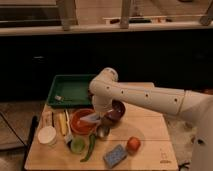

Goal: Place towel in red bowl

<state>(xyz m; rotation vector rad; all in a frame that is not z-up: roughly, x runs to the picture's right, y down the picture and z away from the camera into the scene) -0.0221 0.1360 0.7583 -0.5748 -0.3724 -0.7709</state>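
Note:
The red bowl [80, 121] is a wide orange-red bowl at the left middle of the wooden table. The grey-blue towel [90, 118] hangs over the bowl's right rim, partly inside it. My gripper [98, 114] is at the end of the white arm, right above the towel at the bowl's right edge. The arm's wrist hides most of the gripper.
A purple-maroon bowl [117, 111] sits just right of the gripper, a small metal cup [102, 131] in front of it. A green tray [72, 90] is behind. A blue sponge [115, 155], orange fruit [133, 144], green pepper [91, 146], lime [77, 145] and white cup [47, 135] lie in front.

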